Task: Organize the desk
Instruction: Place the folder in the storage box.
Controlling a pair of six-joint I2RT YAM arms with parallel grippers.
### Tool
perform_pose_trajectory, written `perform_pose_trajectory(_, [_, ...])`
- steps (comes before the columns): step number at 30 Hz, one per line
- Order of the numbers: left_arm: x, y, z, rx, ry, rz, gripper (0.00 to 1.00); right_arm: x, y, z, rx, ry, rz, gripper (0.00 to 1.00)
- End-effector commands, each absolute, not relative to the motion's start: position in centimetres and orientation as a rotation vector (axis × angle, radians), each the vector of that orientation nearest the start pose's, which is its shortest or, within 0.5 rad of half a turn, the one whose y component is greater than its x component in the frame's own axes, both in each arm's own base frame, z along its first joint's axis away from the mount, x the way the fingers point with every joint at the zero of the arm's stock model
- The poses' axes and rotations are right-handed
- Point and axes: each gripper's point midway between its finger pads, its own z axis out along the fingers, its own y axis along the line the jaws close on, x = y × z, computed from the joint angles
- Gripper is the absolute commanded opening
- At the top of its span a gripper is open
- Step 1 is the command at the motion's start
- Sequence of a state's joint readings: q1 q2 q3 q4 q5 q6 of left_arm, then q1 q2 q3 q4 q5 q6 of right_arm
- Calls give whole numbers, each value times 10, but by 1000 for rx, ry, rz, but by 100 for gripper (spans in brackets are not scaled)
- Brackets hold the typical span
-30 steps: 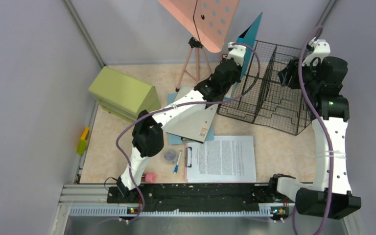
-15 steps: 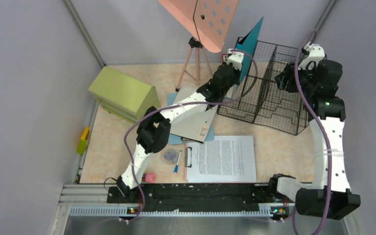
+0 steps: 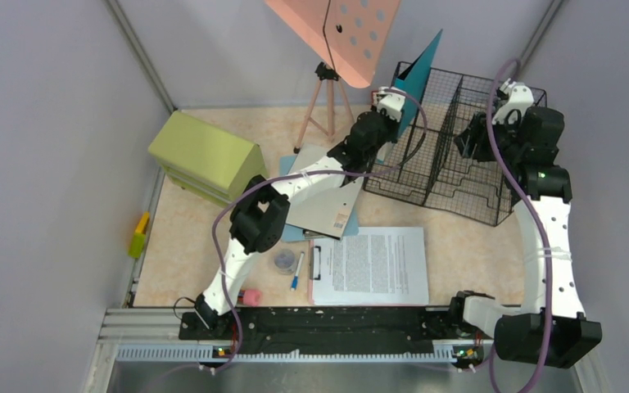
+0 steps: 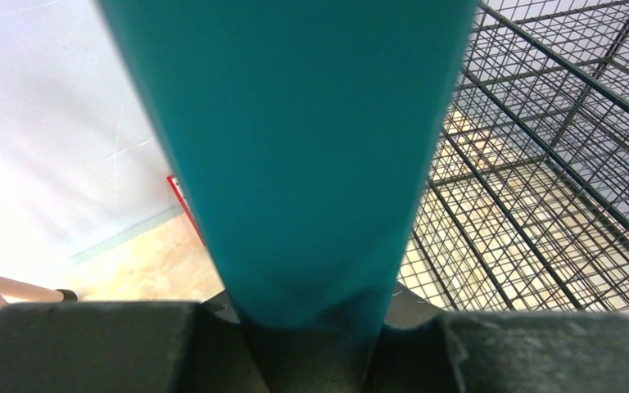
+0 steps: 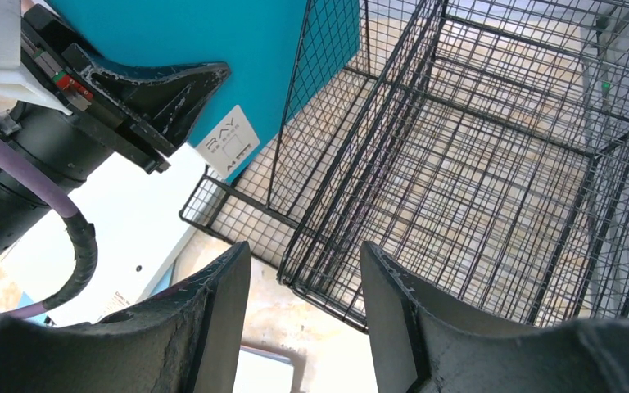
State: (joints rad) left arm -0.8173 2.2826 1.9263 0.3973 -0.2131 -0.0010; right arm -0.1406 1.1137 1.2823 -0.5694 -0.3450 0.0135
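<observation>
The desk (image 3: 475,246), a pale peach marbled top, fills the floor of a booth closed in by plain grey walls (image 3: 49,164). A black-and-silver rail (image 3: 319,323) runs along its near edge. Clutter is spread across the surface.

A green cabinet (image 3: 205,155) sits at the far left. A pink pegboard (image 3: 336,29) on a tripod (image 3: 326,106) stands at the back, and a black wire rack (image 3: 459,164) with upright dividers occupies the far right.

In the middle, a clipboard (image 3: 373,264) carrying a printed page lies near the rail, just beside a pen (image 3: 296,270) and a small round dish (image 3: 284,260). Behind them a grey folder (image 3: 328,205) rests on a blue sheet (image 3: 291,232). A pink eraser (image 3: 251,296) lies against the rail, and a yellow-green item (image 3: 139,235) sits at the desk's left edge.

The left gripper (image 3: 391,105) is clenched on the lower end of a teal folder (image 3: 419,65), holding it upright and tilted at the rack's far left corner. Whether the folder's edge is inside the rack cannot be told. The right gripper (image 5: 303,250) hangs over the rack with its jaws released and nothing between them.
</observation>
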Motion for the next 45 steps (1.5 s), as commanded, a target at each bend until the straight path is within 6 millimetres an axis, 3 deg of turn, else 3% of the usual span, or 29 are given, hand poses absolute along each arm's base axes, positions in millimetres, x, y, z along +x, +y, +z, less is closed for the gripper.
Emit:
perform_pose_trajectory(1, [495, -483, 313, 483, 1283, -590, 0, 344, 11, 329, -94, 1908, 254, 52])
perform_pose_trajectory(9, [499, -484, 304, 538, 1268, -616, 0, 343, 13, 324, -99, 1922, 271, 51])
perform_pose_trajectory(22, [498, -489, 269, 571, 1322, -659, 0, 339, 16, 304, -135, 1963, 278, 51])
perform_pose_trajectory(34, [505, -471, 239, 537, 1455, -555, 0, 340, 19, 307, -149, 1958, 298, 51])
perform_pose_trajectory(40, [510, -457, 232, 501, 1522, -484, 19, 337, 20, 313, -157, 1955, 302, 52])
perform_pose_trajectory(45, [504, -457, 233, 508, 1560, -467, 35, 337, 24, 315, -159, 1956, 325, 52])
